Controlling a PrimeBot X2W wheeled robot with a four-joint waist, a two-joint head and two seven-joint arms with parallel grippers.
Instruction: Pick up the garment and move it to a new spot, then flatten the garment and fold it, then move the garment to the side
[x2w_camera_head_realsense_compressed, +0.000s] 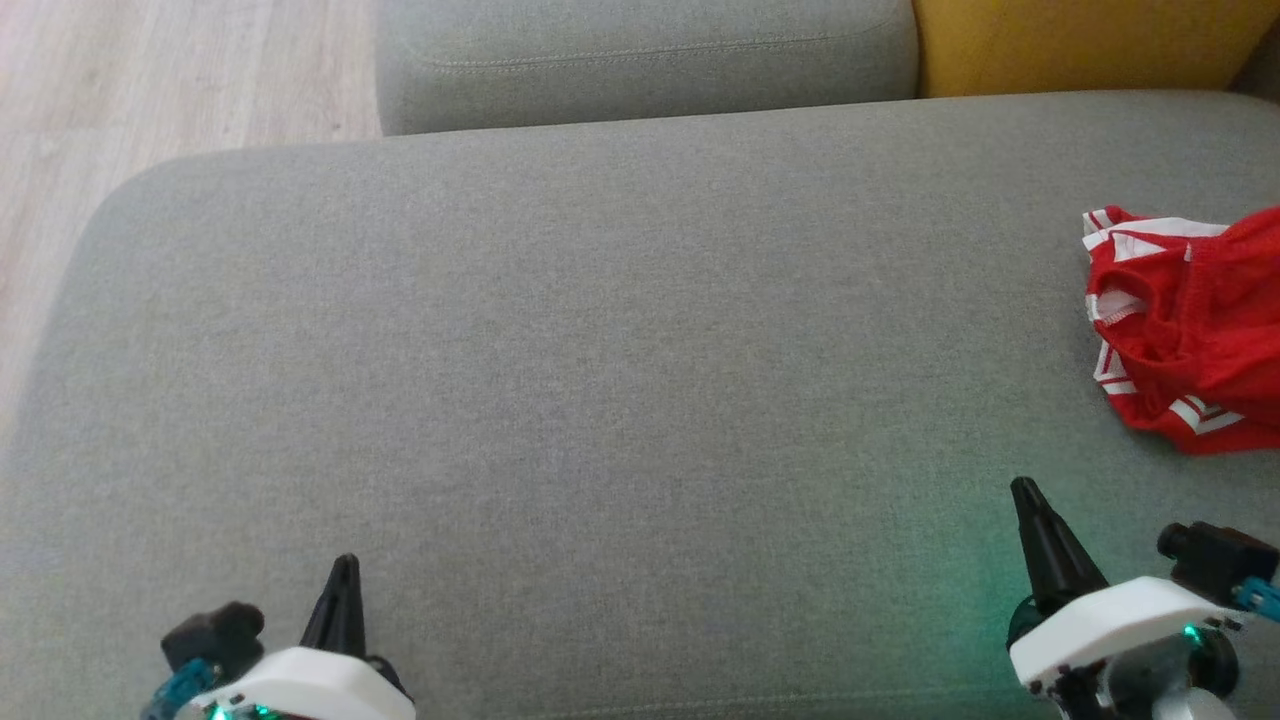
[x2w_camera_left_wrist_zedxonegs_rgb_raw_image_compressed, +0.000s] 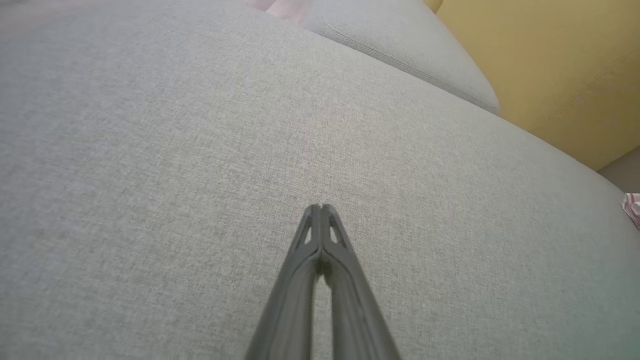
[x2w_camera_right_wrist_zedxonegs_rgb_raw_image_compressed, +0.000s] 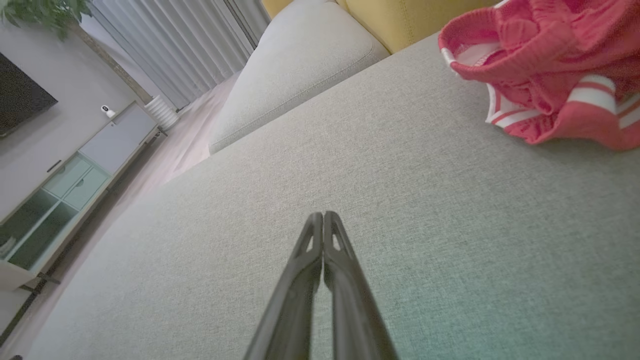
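Nearest us, the left gripper and the right gripper sit low over the front of the seat cushion. In each wrist view the two dark fingers are pressed tip to tip with nothing between them.

The seat cushion is a broad, rounded-cornered slab of grey woven cloth. It looks matte and slightly nubbly, and we judge it firm enough to fold on.

Further out, at the right edge of the cushion and well apart from both grippers, lies the red garment. It is bunched into a soft heap, neither flat nor squared. The fabric looks like a light sports mesh with white striped bands and a gathered, white-lined opening.

This heap fits either a garment waiting to be lifted or one set aside whose fold has slumped; we cannot decide between them.

If a grasp is wanted, we would favour the right gripper. It should part its fingers wide, pinch one banded hem rather than the middle of the heap, and lift slowly so the layers hang free. Thin mesh is likely to slip and drag on the weave.

Beyond are a grey back cushion, a yellow cushion and pale wooden floor.
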